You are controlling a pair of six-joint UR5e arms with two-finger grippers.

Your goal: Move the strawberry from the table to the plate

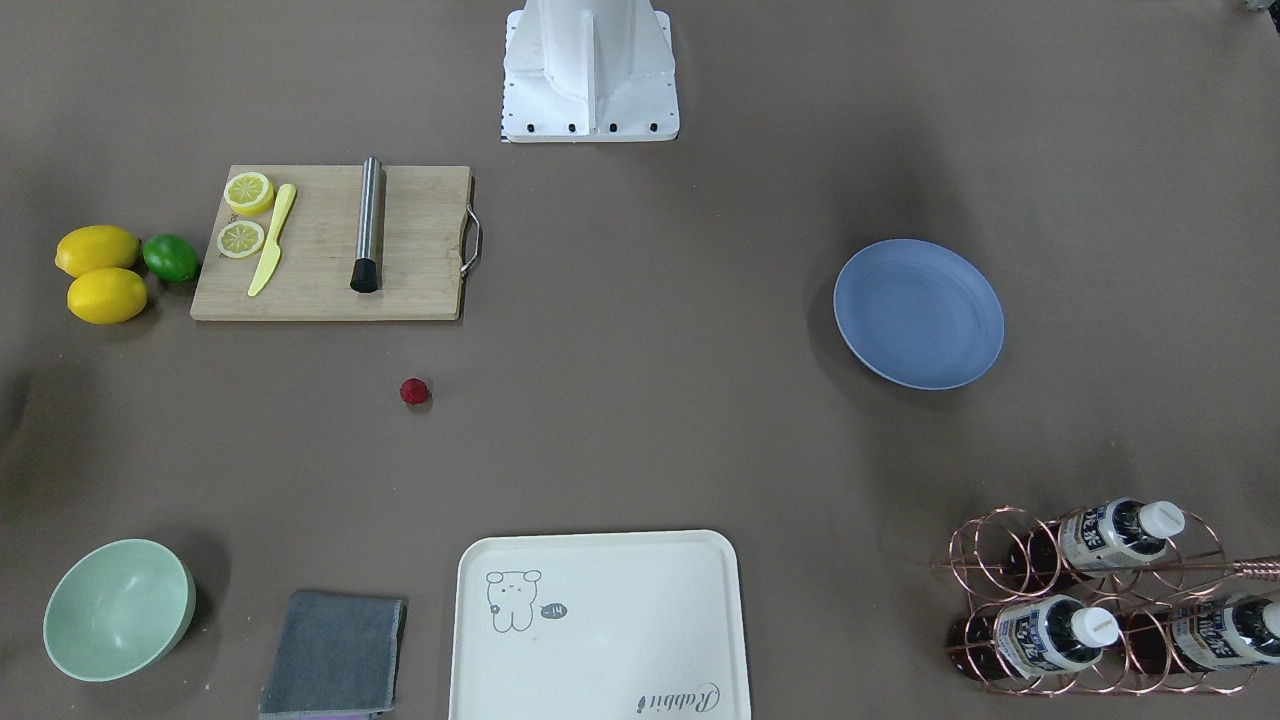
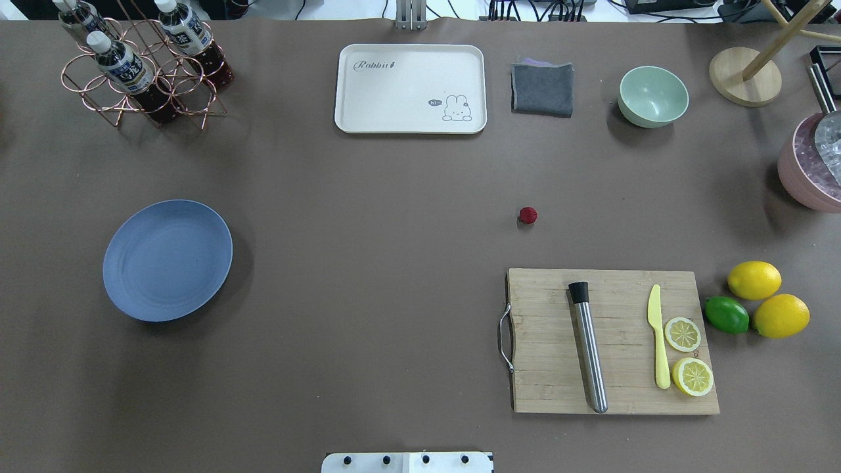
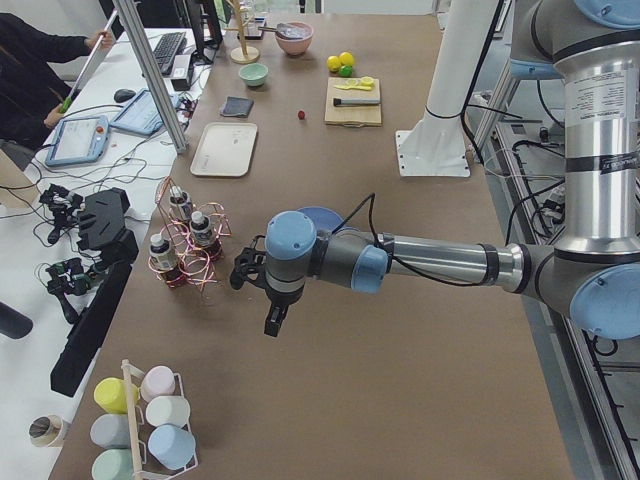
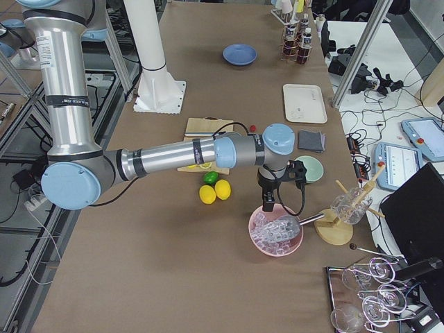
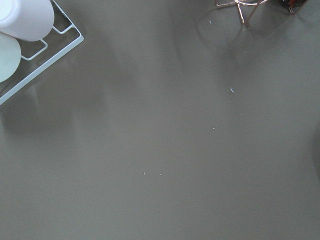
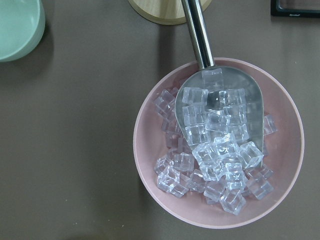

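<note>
Brown table point(image 2: 368, 249) bears the strawberry point(image 2: 527, 215), far from the plate point(image 2: 167, 260) — left fingers point(image 3: 273, 321), right fingers point(image 4: 267, 203): cannot tell if spread.

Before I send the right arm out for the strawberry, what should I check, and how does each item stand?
1. Small dark-red strawberry lies alone on the brown-grey table, apart from the wooden cutting board: ok.
2. Round blue plate is empty: ok.
3. Table between strawberry and plate is bare: ok.
4. Right hand is above the strawberry: not ok. It hangs over the pink bowl of ice cubes.
5. Left hand is clear of the plate: ok.
6. Hands are open: cannot tell.
</note>
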